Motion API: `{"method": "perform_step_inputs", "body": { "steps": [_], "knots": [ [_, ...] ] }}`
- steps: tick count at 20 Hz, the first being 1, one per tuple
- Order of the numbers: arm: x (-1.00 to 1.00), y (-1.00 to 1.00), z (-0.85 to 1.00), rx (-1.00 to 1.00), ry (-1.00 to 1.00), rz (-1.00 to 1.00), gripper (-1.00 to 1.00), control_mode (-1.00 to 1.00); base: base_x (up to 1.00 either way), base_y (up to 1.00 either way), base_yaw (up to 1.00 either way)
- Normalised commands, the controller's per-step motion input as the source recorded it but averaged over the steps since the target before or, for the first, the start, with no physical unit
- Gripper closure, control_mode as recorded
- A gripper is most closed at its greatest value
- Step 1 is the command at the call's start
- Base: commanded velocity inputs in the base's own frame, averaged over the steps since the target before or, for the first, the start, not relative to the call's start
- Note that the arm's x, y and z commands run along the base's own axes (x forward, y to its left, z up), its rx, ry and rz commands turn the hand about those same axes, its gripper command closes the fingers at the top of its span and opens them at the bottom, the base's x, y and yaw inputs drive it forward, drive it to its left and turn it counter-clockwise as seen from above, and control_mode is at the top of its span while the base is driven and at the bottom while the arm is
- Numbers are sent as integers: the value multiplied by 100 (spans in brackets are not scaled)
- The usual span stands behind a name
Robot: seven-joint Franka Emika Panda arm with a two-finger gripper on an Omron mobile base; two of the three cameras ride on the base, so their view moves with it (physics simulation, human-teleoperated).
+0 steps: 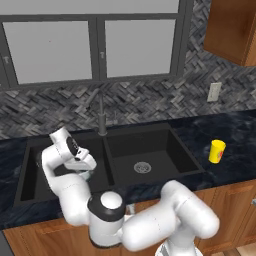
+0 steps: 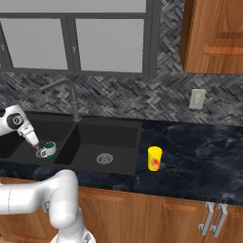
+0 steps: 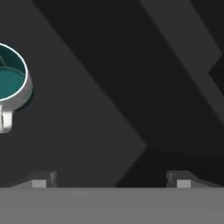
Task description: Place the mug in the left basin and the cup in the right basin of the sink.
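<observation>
The white-grey mug [image 2: 48, 149] with its teal inside stands upright on the floor of the left basin [image 2: 16, 148] of the black sink [image 1: 106, 159]. My gripper [image 2: 38, 153] hangs open just beside the mug, holding nothing. From the left base view the hand covers most of the mug [image 1: 88, 175]. In the hand view the mug [image 3: 11, 83] lies at the left edge, outside the two spread fingertips [image 3: 41, 179]. The yellow cup [image 1: 217, 151] stands upright on the counter, right of the right basin [image 1: 150, 145].
A dark grey faucet [image 1: 101, 117] rises behind the sink's divider. The right basin has a steel drain [image 2: 104, 158]. The dark marble counter [image 2: 199, 156] runs on to the right past the cup [image 2: 154, 158]. A wooden wall cabinet [image 2: 213, 33] hangs above it.
</observation>
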Motion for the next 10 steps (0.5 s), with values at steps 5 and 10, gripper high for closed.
{"method": "perform_step_inputs", "body": {
  "steps": [5,10],
  "knots": [
    [-34,-28,37,0,0,5,-100,-100,0,0,0],
    [-36,-31,38,0,-1,10,-100,-100,0,0,0]
  ]
}}
